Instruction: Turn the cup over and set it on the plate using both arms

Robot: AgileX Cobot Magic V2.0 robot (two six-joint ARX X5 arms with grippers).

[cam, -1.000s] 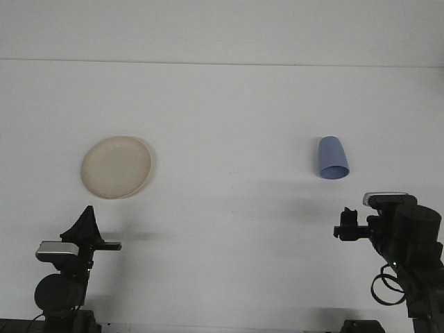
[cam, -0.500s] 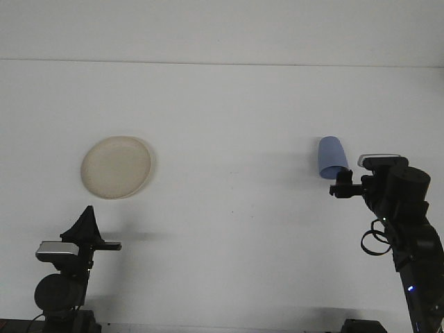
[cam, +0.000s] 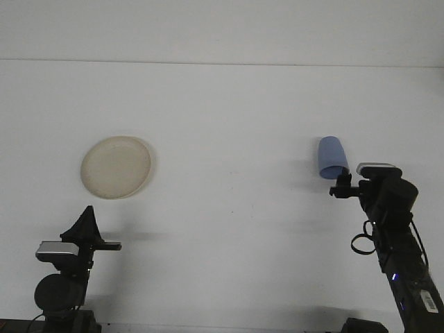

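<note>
- Overhead, plain white tabletop point(cam: 229, 229) filling nearly all of the view, meeting a white back wall point(cam: 222, 28) along a faint seam.
- Round cream plate point(cam: 116, 166) flat on the left half.
- Light blue plastic cup point(cam: 331, 157) on its side at right, well apart from the plate, mouth toward the camera.
- Right gripper point(cam: 340, 187) just below the cup's rim; open or clenched, cannot tell.
- Left gripper point(cam: 87, 223) low at left, pointing up, clear of the plate; state unclear.
</note>
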